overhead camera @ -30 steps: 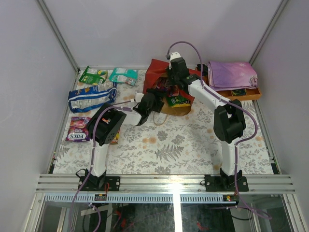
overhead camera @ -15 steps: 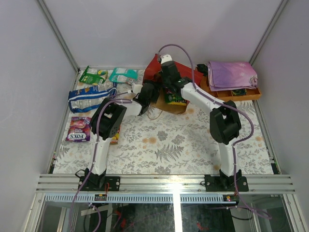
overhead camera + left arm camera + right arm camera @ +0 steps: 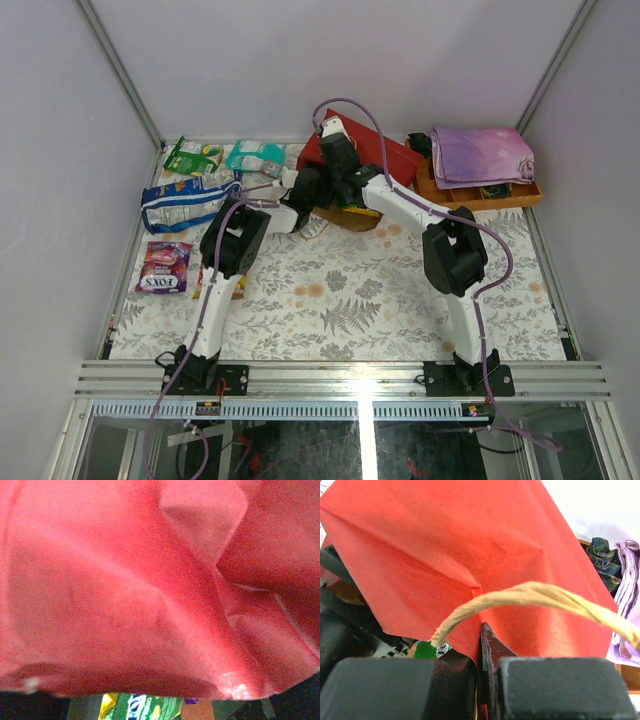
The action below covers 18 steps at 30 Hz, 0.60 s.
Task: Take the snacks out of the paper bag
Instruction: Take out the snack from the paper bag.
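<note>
Red paper bag [image 3: 392,155] lying at 12 o'clock, brown inside showing at mouth toward 6, w/ green packet [image 3: 142,701] just at the mouth. Tray [image 3: 522,195] at 2, purple cloth [image 3: 480,150] on top. Loose snacks [image 3: 185,200] spread 9–11. R gripper [image 3: 482,667] reached fwd, pinched tight on bag edge, string handle [image 3: 535,592] arching over it. L gripper [image 3: 308,188] at bag mouth, buried under red paper; can't tell if apart or together.
</note>
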Each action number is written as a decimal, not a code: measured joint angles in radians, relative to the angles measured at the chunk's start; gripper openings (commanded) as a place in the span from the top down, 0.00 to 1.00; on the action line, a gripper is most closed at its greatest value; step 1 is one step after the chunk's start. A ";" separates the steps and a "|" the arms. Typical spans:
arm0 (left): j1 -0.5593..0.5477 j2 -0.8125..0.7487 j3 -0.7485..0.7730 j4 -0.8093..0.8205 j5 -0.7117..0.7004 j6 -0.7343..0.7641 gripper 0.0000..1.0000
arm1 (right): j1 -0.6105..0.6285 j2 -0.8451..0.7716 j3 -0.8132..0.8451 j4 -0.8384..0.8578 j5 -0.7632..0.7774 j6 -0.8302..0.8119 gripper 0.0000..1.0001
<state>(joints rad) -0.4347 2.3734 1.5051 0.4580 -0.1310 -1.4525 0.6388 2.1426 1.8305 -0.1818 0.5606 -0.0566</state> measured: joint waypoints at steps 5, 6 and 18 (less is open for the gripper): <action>-0.001 -0.074 -0.143 0.070 0.006 0.003 0.30 | 0.000 0.009 0.024 -0.010 0.009 0.004 1.00; -0.001 -0.107 -0.192 0.078 0.006 0.004 0.30 | 0.000 0.017 0.040 -0.017 0.014 0.007 1.00; -0.086 -0.346 -0.512 0.098 0.066 0.100 0.30 | -0.002 0.071 0.143 -0.082 0.023 0.049 1.00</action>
<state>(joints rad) -0.5205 2.0277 0.9928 0.5560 -0.0650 -1.3525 0.6369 2.2131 1.9732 -0.2634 0.5831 -0.0078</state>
